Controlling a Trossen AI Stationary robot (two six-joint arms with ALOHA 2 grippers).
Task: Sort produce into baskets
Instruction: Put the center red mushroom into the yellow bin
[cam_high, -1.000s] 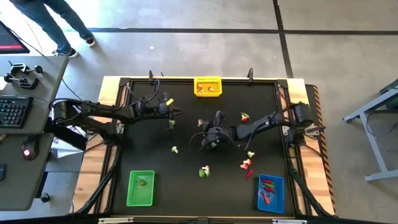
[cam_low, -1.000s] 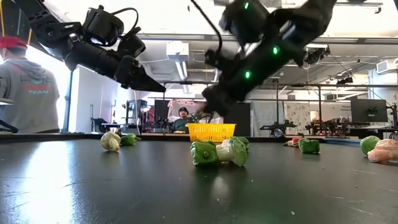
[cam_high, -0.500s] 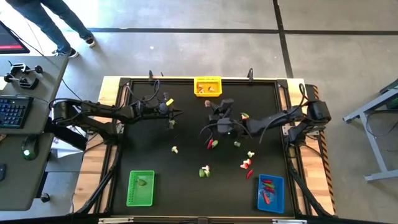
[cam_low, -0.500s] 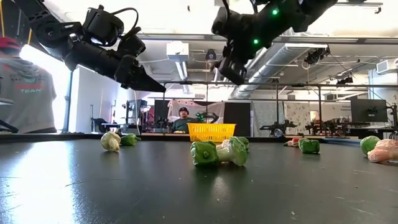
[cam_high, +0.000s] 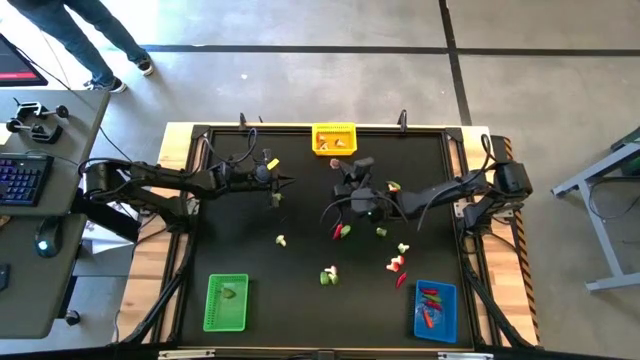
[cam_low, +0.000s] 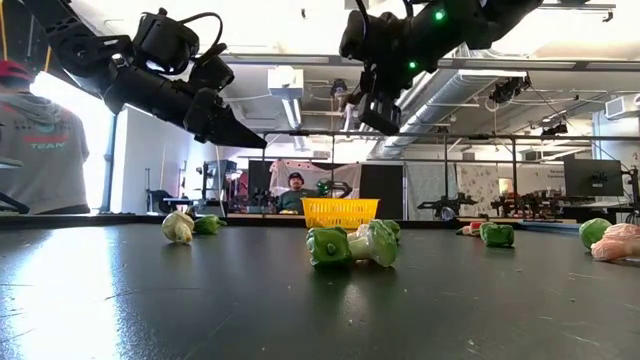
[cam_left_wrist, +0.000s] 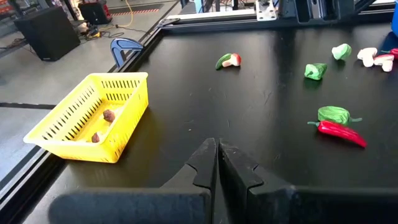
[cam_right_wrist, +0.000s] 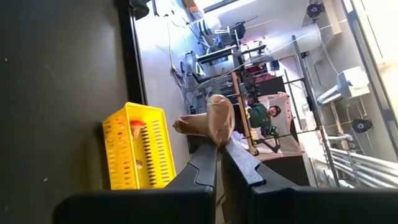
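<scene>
My right gripper (cam_high: 341, 168) is shut on a whitish-tan mushroom-like piece (cam_right_wrist: 210, 122), high above the table just near of the yellow basket (cam_high: 334, 138). The basket holds small pieces (cam_left_wrist: 109, 114). My left gripper (cam_left_wrist: 217, 149) is shut and empty, raised over the table's left half (cam_high: 287, 182). Loose produce lies on the table: a red and green pepper (cam_high: 342, 231), a green piece (cam_high: 381, 232), a red-green piece (cam_high: 393, 187), a whitish piece (cam_high: 281, 240), a green-white pair (cam_high: 328, 275) and red pieces (cam_high: 398, 266). My right gripper pinches the tan piece between its two fingertips (cam_right_wrist: 205, 155). The fingers grip its lower side (cam_right_wrist: 214, 138), and most of the piece sticks out past the tips. The piece is lifted clear of the table (cam_low: 343, 95).
The green basket (cam_high: 226, 302) stands at the near left with one green piece. The blue basket (cam_high: 435, 310) stands at the near right with red pieces. A raised frame (cam_high: 452, 150) borders the table. A person stands beyond the table's far left corner (cam_high: 85, 35).
My right gripper has risen from near the table's middle and gone toward the far edge and the yellow basket, carrying the tan piece clear of the table. The red and green pepper it stood over now shows. My left arm has kept still.
</scene>
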